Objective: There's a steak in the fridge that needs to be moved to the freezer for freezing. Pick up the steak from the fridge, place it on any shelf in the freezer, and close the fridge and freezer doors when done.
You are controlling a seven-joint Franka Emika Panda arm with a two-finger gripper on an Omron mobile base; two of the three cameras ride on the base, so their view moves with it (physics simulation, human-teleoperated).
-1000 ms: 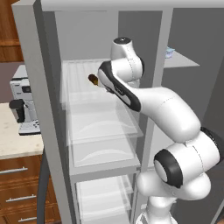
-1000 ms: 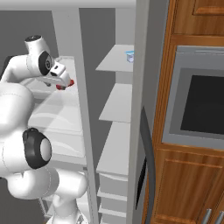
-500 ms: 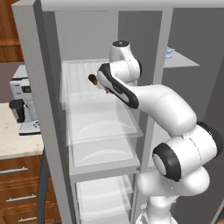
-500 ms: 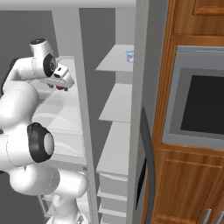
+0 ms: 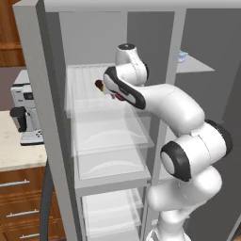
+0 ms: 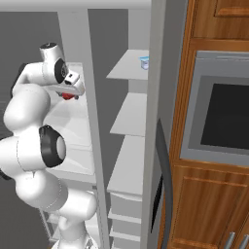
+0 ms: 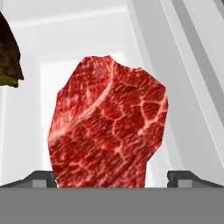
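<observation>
A: Hand view, entry one. The marbled bright red flattish steak (image 7: 107, 127) sits dead centre, lying on a clear glass shelf (image 7: 83, 70) of the wide grey fridge (image 5: 56, 70). Two dark fingertips (image 7: 41, 178) stand at 7 and 5 o'clock, one either side of the meat's near end.

B: Claw state?

A: The two-finger gripper (image 7: 113, 179) is spread wide, the tips flanking the steak's near edge. Whether they touch it cannot be told. A dark brown oblong item with a yellowish end (image 7: 9, 54) lies at 10 o'clock from the steak, apart from it.

B: Base views?

A: Left base view: the white arm (image 5: 169, 108) reaches into the fridge's upper glass shelf; the brown item (image 5: 100, 85) is at 9 o'clock of the hand. Right base view: a sliver of red steak (image 6: 67, 96) under the hand. The narrow grey freezer (image 6: 131, 146) with solid light-grey shelves (image 6: 132, 114) stands at 3 o'clock of the fridge.
</observation>
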